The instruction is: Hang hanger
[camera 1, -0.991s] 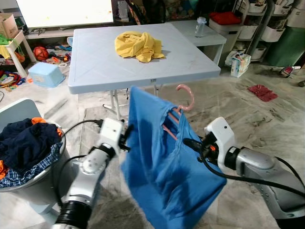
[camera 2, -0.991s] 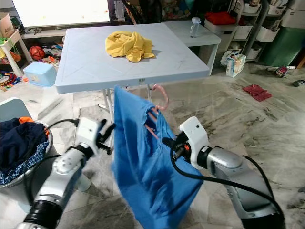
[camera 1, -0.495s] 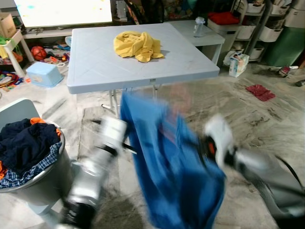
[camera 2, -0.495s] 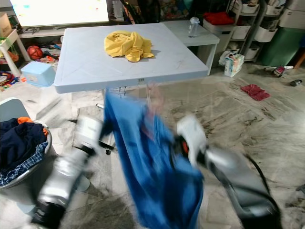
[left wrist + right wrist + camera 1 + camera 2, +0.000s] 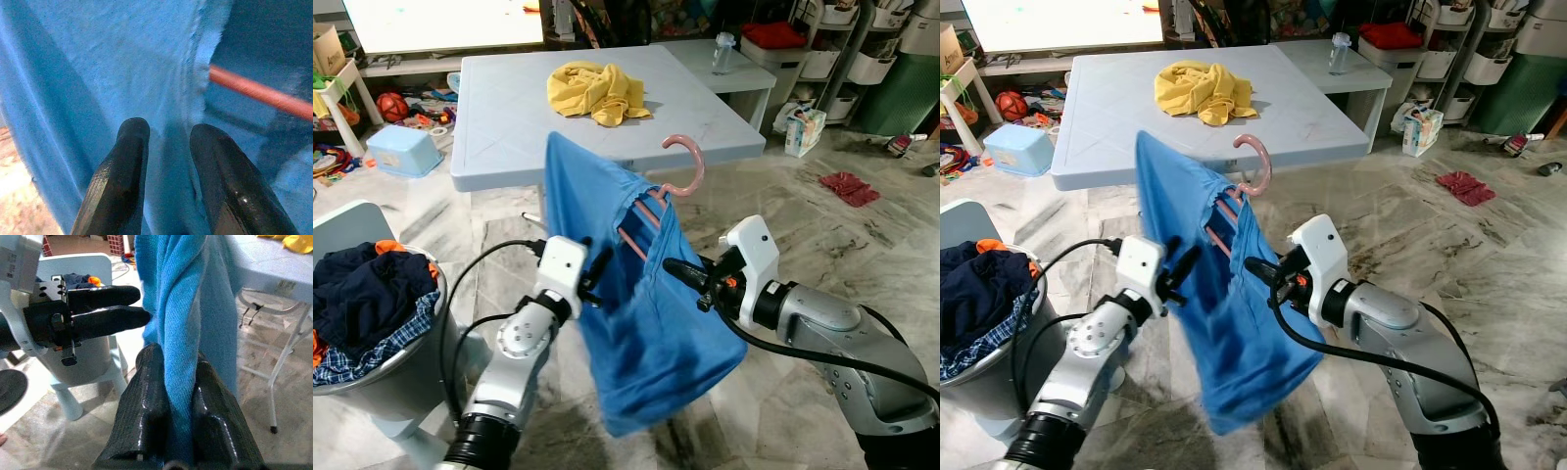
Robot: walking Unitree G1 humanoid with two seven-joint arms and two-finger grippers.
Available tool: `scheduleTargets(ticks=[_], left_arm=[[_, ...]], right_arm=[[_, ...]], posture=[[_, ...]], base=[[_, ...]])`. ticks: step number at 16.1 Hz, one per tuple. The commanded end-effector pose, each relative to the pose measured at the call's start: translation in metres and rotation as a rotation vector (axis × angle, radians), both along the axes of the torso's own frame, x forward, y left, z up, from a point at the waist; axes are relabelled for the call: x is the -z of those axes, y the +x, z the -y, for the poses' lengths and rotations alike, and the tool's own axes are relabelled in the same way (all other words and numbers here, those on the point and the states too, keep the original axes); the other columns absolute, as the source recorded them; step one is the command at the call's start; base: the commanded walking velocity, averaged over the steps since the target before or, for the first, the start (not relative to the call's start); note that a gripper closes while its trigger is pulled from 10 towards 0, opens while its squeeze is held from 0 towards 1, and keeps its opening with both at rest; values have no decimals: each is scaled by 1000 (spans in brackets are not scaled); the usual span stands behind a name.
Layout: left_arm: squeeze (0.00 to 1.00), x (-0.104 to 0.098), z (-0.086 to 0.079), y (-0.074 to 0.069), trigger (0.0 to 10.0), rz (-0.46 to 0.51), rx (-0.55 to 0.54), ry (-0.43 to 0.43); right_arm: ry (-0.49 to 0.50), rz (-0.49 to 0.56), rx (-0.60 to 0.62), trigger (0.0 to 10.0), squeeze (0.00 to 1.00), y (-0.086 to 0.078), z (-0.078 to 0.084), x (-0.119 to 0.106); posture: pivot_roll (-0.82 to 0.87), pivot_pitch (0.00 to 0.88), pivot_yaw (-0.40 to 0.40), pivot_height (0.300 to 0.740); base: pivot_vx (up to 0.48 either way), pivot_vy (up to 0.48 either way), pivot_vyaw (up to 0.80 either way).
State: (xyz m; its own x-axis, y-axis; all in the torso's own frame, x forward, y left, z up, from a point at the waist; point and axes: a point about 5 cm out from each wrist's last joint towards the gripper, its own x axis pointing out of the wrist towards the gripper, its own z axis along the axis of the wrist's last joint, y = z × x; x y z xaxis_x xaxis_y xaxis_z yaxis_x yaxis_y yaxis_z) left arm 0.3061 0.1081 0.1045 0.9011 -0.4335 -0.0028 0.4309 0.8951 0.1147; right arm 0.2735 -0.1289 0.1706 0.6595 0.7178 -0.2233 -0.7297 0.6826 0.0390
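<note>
Left eye view is showing the blue shirt (image 5: 636, 313) riding higher than a second ago, its pink hanger (image 5: 668, 186) now lifted so the hook is crossing the near edge of the white desk (image 5: 509, 117). Both arms have come up after a blurred swing, and the cloth is hanging slack between them rather than bunched low. That is suggesting the garment is being carried toward a rail, though none can be seen, so the hanging step is judged still ahead.

Right hand (image 5: 683, 275) is pinching a twisted fold of the shirt, its two black fingers (image 5: 151, 396) pressed together on the cloth in the right wrist view. Left hand (image 5: 594, 274) is sitting against the shirt's other side; its fingers (image 5: 122, 166) are standing slightly apart with fabric between them, and a firm grip cannot be confirmed.

Beside the robot's left, a pale laundry basket (image 5: 372, 377) is holding dark and plaid clothes. On the desk, a yellow garment (image 5: 595, 93) is lying crumpled. Farther back, a small blue tub (image 5: 406, 152) is resting on the floor.
</note>
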Motion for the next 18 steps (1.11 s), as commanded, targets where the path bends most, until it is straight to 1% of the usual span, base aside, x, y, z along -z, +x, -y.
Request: scheduleTargets(ticks=[1, 3, 5, 7, 9, 10, 11, 12, 13, 14, 15, 18], left_arm=[[1000, -2, 1, 3, 10000, 12, -3, 7], [1000, -2, 0, 5, 10000, 24, -24, 18], [1000, -4, -1, 9, 10000, 42, -64, 31], [1000, -4, -2, 11, 10000, 61, -87, 57], [1000, -3, -5, 13, 10000, 66, -128, 88], [1000, -3, -9, 15, 10000, 73, -163, 100], [1000, -4, -10, 16, 10000, 74, -172, 98], [1000, -3, -13, 18, 10000, 66, -193, 102], [424, -1, -14, 18, 1843, 54, -196, 85], [424, 0, -13, 18, 1843, 45, -186, 59], [0, 0, -13, 18, 0, 41, -184, 55], [0, -1, -15, 18, 0, 45, -191, 46]], right_arm=[[23, 40, -30, 10000, 0, -2, -2, -15], [34, 33, -77, 10000, 0, -7, -6, -19], [18, 19, -104, 10000, 0, -11, -6, -18], [12, 16, -100, 10000, 0, -10, -5, -19], [15, 1, -126, 10000, 0, -13, -7, -19], [19, -22, -182, 10000, 0, -20, -11, -19], [21, -35, -209, 10000, 0, -24, -11, -19], [30, -66, -268, 10000, 0, -32, -12, -19], [39, -80, -304, 10000, 0, -37, -11, -20], [44, -91, -338, 10000, 0, -41, -11, -22], [32, -103, -354, 10000, 0, -43, -10, -21], [-7, -98, -300, 10000, 0, -37, -3, -18]], posture=[[-26, 14, -54, 740], [-29, 11, -54, 740], [-36, 5, -52, 740], [-38, 4, -55, 740], [-38, 3, -56, 740], [-38, 3, -56, 740], [-39, 4, -59, 740], [-39, 4, -59, 740], [-39, 4, -59, 740], [-39, 4, -59, 740], [-45, 4, -60, 740], [-39, 8, -60, 740]], base=[[0, 0, 0], [0, 0, 0], [0, 0, 0], [0, 0, 0], [0, 0, 0], [0, 0, 0], [0, 0, 0], [0, 0, 0], [0, 0, 0], [0, 0, 0], [0, 0, 0], [0, 0, 0]])
